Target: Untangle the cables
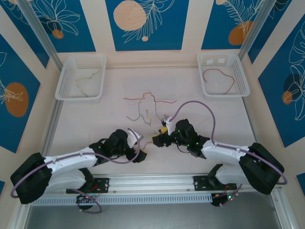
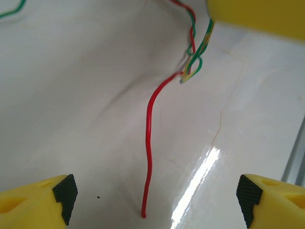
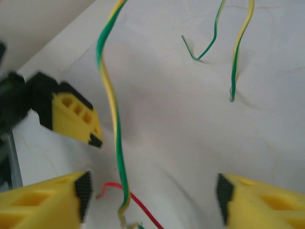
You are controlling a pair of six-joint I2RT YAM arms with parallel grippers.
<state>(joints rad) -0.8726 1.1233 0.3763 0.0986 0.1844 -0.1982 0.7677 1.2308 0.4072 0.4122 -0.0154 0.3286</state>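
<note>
Separating step under way: tangled cables (image 1: pixel 147 107) mid-table, just beyond both tools. Left gripper (image 2: pixel 157 195) spread wide over the red strand (image 2: pixel 148 143), its near end loose, nothing held. Right gripper (image 3: pixel 152 191) apart around the green-yellow strand (image 3: pixel 114 109), unclamped. Next, likely: pinch each, draw apart gently.

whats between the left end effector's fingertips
In the left wrist view, the free end of a red cable lies on the white table between them, untouched.
</note>
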